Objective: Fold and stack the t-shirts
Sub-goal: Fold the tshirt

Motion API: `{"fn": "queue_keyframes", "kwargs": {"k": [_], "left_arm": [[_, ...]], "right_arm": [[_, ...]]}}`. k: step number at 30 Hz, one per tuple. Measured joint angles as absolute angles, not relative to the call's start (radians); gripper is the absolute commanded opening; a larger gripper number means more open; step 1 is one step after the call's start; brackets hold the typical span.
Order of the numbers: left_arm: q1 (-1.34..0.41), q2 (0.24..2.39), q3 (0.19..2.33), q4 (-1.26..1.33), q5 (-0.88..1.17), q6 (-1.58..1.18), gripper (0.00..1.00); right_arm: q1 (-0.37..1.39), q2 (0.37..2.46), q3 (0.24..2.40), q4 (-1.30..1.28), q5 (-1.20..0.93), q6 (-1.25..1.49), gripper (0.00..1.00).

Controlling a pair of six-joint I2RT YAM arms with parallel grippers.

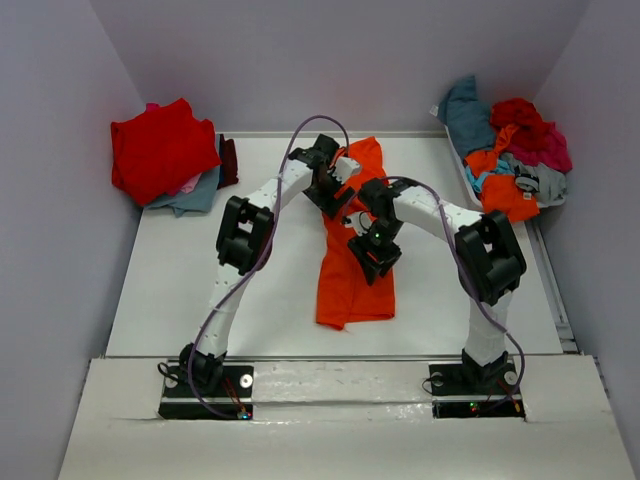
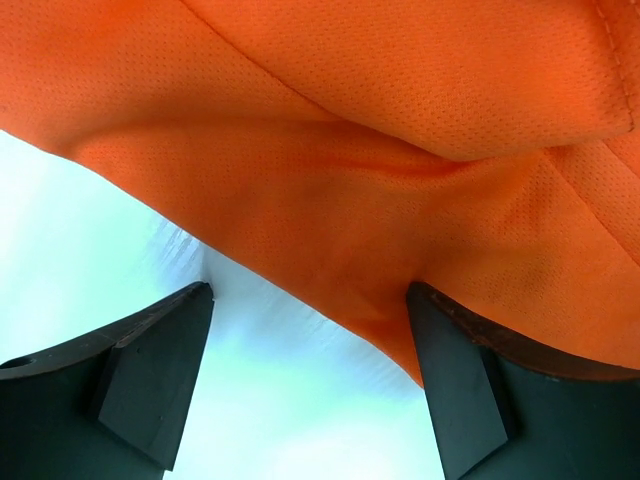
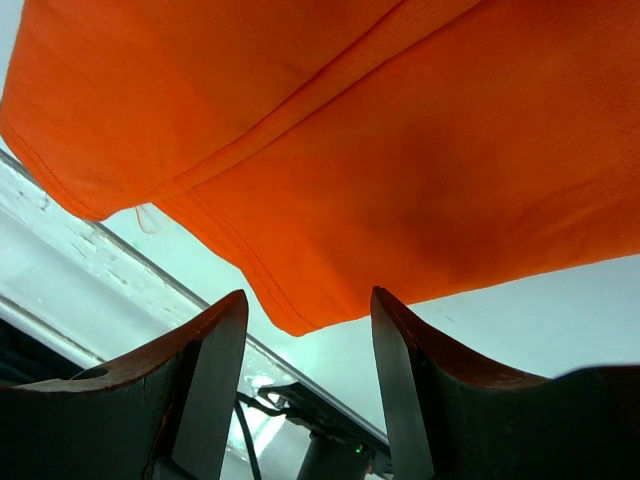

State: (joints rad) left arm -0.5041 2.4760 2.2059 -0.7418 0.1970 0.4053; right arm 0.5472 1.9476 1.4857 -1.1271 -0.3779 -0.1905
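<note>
Top: orange shirt (image 1: 345, 285) lies lengthwise mid-table (image 1: 170, 290). Left gripper (image 1: 330, 205) over its far end, right gripper (image 1: 372, 262) over its middle.
L wrist: jaws wide apart, shirt edge just ahead, ungripped.
R wrist: jaws apart, shirt corner at tips, nothing held.

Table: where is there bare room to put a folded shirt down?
Bare: the left strip of table between red stack and near edge; smaller patches beside the right arm, this side of the heap. Crowded: the middle, with orange shirt and left arm.
</note>
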Motion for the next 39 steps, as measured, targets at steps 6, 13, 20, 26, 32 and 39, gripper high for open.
{"fn": "queue_keyframes", "kwargs": {"k": [6, 13, 20, 26, 32, 39], "left_arm": [[-0.513, 2.482, 2.229, -0.764, 0.109, 0.398, 0.91], [-0.515, 2.507, 2.283, -0.782, 0.000, 0.398, 0.92], [-0.500, 2.546, 2.351, -0.800, -0.047, 0.397, 0.92], [-0.473, 2.547, 2.351, -0.800, -0.067, 0.387, 0.92], [-0.458, 2.538, 2.332, -0.784, -0.067, 0.380, 0.92], [-0.456, 2.516, 2.296, -0.762, -0.065, 0.368, 0.92]], "right_arm": [[0.559, 1.953, 1.461, -1.147, -0.383, -0.202, 0.58], [0.559, 1.953, 1.423, -1.164, -0.384, -0.226, 0.58], [0.559, 1.953, 1.423, -1.170, -0.383, -0.245, 0.58], [0.559, 1.953, 1.423, -1.169, -0.384, -0.256, 0.57], [0.559, 1.952, 1.447, -1.169, -0.377, -0.254, 0.57], [0.559, 1.949, 1.527, -1.163, -0.375, -0.244, 0.57]]}}
